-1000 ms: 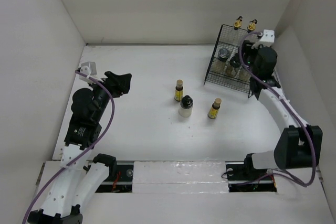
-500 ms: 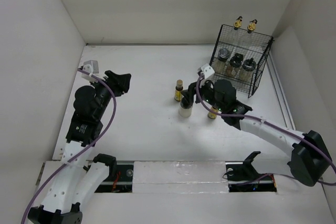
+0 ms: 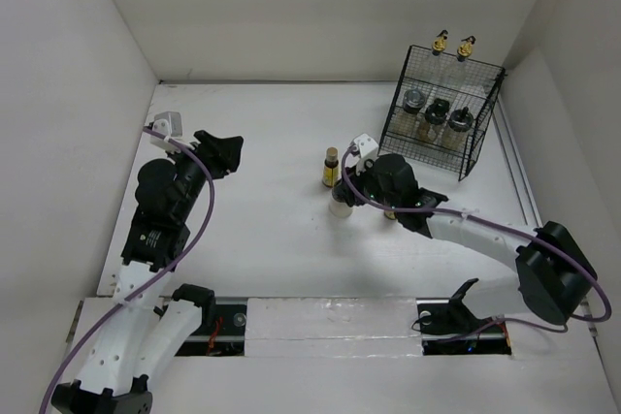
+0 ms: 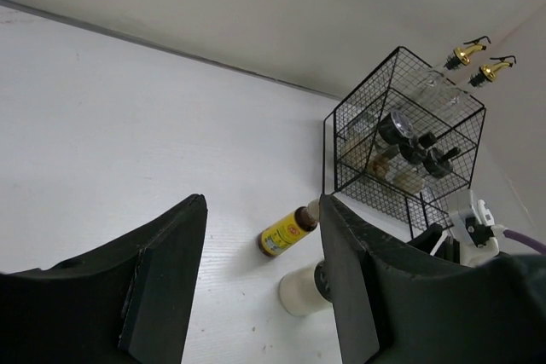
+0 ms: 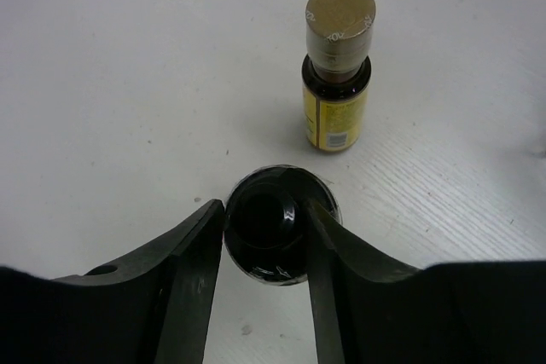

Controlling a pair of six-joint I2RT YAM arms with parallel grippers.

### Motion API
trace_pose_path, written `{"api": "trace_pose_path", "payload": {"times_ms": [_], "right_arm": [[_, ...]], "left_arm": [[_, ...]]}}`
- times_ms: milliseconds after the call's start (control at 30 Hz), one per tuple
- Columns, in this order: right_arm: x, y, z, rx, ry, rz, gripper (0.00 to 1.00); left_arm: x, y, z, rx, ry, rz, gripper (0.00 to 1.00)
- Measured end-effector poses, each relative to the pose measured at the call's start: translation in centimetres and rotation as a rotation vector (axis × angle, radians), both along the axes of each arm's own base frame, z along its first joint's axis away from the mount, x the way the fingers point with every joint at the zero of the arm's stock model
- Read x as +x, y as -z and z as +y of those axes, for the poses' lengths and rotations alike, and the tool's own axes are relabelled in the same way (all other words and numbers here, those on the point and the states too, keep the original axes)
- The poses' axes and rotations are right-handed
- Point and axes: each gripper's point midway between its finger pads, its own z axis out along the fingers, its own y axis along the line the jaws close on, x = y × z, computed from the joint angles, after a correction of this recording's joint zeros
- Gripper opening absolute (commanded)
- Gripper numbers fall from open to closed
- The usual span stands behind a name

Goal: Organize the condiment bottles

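Note:
A squat black-capped jar (image 3: pixel 340 207) stands on the table's middle, also in the left wrist view (image 4: pixel 303 291). My right gripper (image 3: pixel 342 195) is over it. In the right wrist view its fingers (image 5: pixel 200 245) are closed against both sides of the jar's cap (image 5: pixel 266 226). A small yellow tan-capped bottle (image 3: pixel 331 167) stands just beyond it (image 5: pixel 338 83). A second yellow bottle (image 3: pixel 390 211) is mostly hidden by the right arm. My left gripper (image 3: pixel 225 147) is open and empty at the left, in the air (image 4: pixel 263 210).
A black wire rack (image 3: pixel 482 143) stands at the back right. It holds three black-capped jars (image 3: pixel 437 111) on a shelf and two tall clear bottles with gold pourers (image 3: pixel 453 45) at the top. White walls close in the table on three sides.
My right arm swung from the rack to the table's middle and its fingers came down round the black-capped jar. The left arm has hardly moved.

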Motion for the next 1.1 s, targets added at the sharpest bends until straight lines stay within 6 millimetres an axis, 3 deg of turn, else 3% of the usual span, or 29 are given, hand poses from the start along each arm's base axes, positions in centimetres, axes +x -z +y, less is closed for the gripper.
{"api": "trace_pose_path", "payload": {"times_ms": [133, 233, 367, 433, 533, 633, 733, 867, 1100], "right_arm": [[0.3, 0.0, -0.1, -0.002, 0.024, -0.006, 0.21], [0.4, -0.1, -0.2, -0.002, 0.035, -0.010, 0.13], [-0.1, -1.0, -1.2, -0.011, 0.063, -0.023, 0.09], [-0.6, -3.1, -2.3, 0.007, 0.083, -0.060, 0.08], [-0.5, -8.3, -4.0, 0.083, 0.132, -0.172, 0.08], [1.5, -13.3, -6.4, 0.151, 0.218, -0.270, 0.08], [4.5, -16.2, -9.3, 0.169, 0.331, -0.343, 0.07], [8.3, -16.0, -13.0, 0.125, 0.468, -0.363, 0.06], [12.3, -12.5, -18.1, 0.049, 0.595, -0.295, 0.06]], "left_arm": [[-0.1, -0.2, 0.0, -0.002, 0.000, -0.005, 0.52], [-0.2, -0.3, 0.0, -0.003, 0.001, -0.011, 0.52], [-0.3, -0.4, 0.1, -0.003, 0.001, -0.013, 0.52], [-0.3, -0.4, 0.0, -0.003, 0.003, -0.013, 0.52], [-0.3, -0.3, 0.0, -0.004, 0.004, -0.012, 0.52], [-0.3, -0.3, -0.2, -0.004, 0.014, -0.011, 0.52], [-0.4, -0.3, -0.2, -0.003, 0.016, -0.012, 0.52], [-0.4, -0.4, -0.2, -0.004, 0.018, -0.012, 0.52], [-0.4, -0.4, -0.2, -0.004, 0.018, -0.012, 0.52]]}}
